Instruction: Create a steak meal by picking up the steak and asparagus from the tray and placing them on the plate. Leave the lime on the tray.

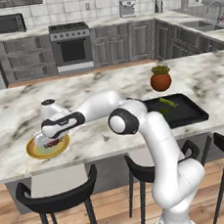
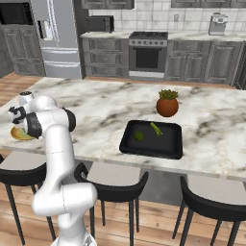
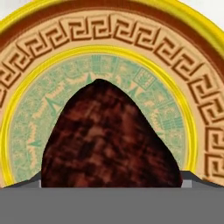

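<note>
Hanging low over the plate point(image 1: 36, 153) at the bench's point(image 1: 111, 129) nine o'clock end, the pincer point(image 1: 49, 141) hides its fingers, so its grip cannot be told. The steak point(image 3: 109, 140) covers the plate's green centre in the hand view. Asparagus point(image 2: 155, 129) and lime point(image 2: 138, 136) lie in the tray point(image 2: 158, 149) toward three o'clock.

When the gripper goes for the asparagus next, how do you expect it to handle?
The asparagus is a few thin stalks, so probably light and apt to slip from a loose pinch. Lying flat on the tray, it may roll sideways if nudged. Being long and slender, its ends could sag or swing when lifted.
</note>
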